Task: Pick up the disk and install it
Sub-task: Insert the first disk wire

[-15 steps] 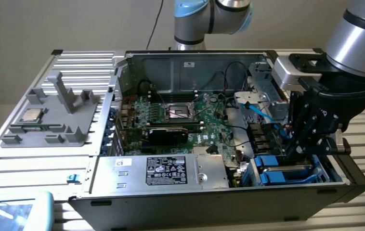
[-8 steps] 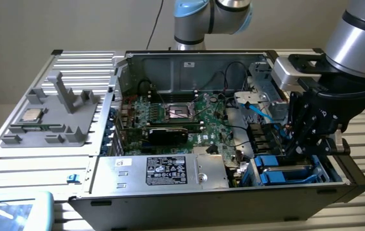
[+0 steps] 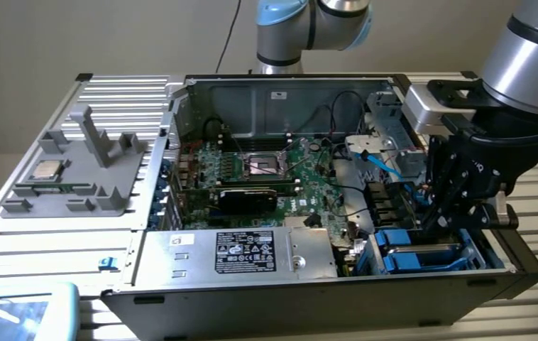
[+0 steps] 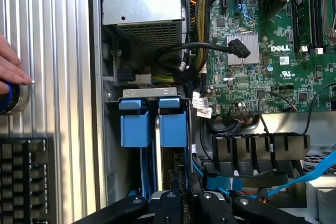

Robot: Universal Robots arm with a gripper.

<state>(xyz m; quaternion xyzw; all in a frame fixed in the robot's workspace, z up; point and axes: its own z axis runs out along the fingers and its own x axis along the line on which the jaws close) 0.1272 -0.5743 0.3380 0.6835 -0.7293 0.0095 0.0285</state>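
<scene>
Disk [image 4: 173, 127] upright in bay [image 4: 152, 93] — little room beside.

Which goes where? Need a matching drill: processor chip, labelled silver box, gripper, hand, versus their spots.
Things:
1. processor chip
2. silver box
3. gripper
4. hand

Places:
A. at the blue drive bay
B. on the grey fixture, outside the case
C. at a knob beside the keyboard
D. inside the case, by its near wall

Pairs: 1-B, 2-D, 3-A, 4-C
</scene>
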